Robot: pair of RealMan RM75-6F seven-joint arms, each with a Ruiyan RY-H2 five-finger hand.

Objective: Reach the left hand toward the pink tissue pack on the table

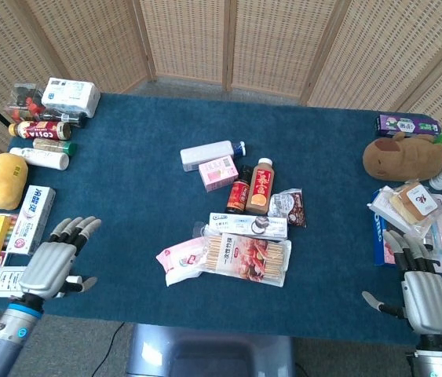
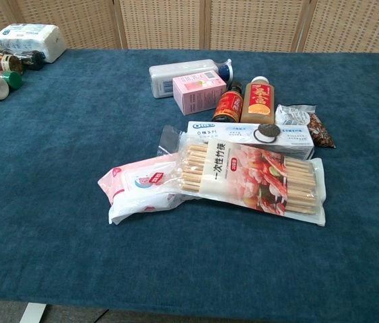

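One pink tissue pack point(image 1: 180, 260) lies mid-table, partly under a chopstick packet point(image 1: 246, 258); probably soft, light, slippery, best grasped at its free left end. Left hand point(image 1: 49, 264): fingers spread, empty.

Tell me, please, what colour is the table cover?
Dark blue table cover, clearest in the chest view.

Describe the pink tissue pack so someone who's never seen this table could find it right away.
On the blue table, find the cluster of packages in the middle. At its front left corner lies the pink tissue pack, flat, its right end tucked under the chopsticks bag. It is the only soft pink-and-white pouch; the other pink item, the pink box, sits further back.
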